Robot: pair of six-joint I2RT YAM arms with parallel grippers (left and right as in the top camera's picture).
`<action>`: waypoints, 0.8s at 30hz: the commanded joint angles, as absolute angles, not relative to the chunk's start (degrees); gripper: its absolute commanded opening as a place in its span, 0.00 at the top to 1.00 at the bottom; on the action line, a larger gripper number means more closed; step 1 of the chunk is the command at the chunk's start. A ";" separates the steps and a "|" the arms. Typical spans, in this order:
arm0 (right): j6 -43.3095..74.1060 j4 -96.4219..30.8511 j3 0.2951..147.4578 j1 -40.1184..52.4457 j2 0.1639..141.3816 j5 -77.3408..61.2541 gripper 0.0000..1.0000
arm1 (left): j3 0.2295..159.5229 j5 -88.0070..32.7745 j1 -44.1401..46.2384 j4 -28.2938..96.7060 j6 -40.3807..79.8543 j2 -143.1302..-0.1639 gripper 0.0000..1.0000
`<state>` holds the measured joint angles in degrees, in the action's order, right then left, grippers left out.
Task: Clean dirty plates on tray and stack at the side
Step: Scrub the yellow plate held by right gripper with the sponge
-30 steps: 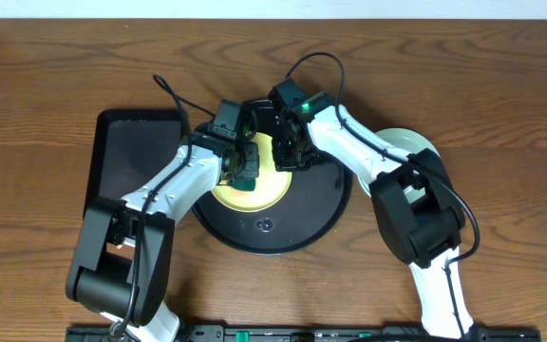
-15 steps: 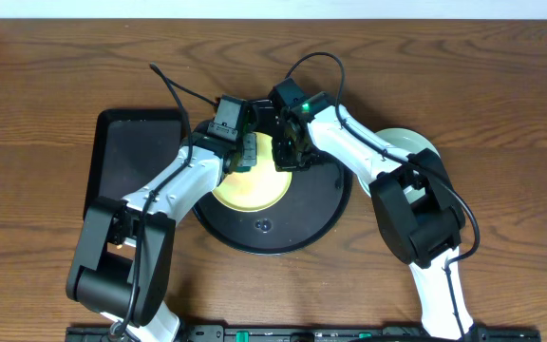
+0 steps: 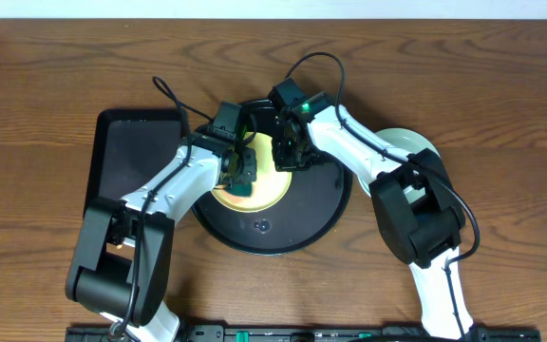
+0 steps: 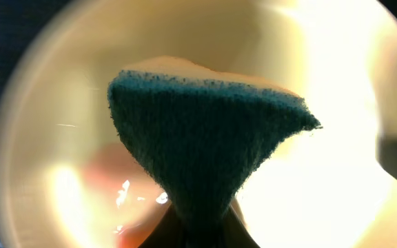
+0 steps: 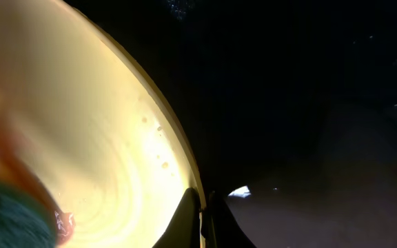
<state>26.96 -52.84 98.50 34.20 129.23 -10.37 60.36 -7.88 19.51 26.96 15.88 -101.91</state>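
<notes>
A pale yellow plate [image 3: 266, 185] lies on the round black tray [image 3: 302, 214]. My left gripper [image 3: 242, 171] is shut on a dark green sponge [image 3: 244, 179] and presses it on the plate's left half. In the left wrist view the sponge [image 4: 205, 145] covers the plate [image 4: 336, 83] beside a red smear [image 4: 109, 169]. My right gripper [image 3: 288, 157] is shut on the plate's right rim. In the right wrist view its fingertips [image 5: 189, 210] pinch the rim of the plate [image 5: 81, 131]. A turquoise plate [image 3: 411, 142] lies right of the tray, partly under the right arm.
A rectangular black tray [image 3: 126, 161] lies left of the round tray, partly under my left arm. The two arms meet over the round tray. Bare wooden table [image 3: 65, 57] surrounds them.
My left gripper moved the sponge toward the plate's far edge and back toward the front. The right gripper has kept its hold on the rim.
</notes>
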 commanded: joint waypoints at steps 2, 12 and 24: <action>26.50 -53.74 95.61 34.83 132.40 -9.47 0.99 | 59.79 -17.26 19.68 26.52 12.01 -102.87 0.92; 26.50 -53.78 95.61 34.83 132.40 -9.47 0.99 | 59.79 1.28 19.64 14.59 13.04 -102.87 0.92; 26.50 -53.76 95.61 34.83 132.40 -9.47 0.99 | 66.94 12.45 19.51 26.87 17.17 -99.24 0.92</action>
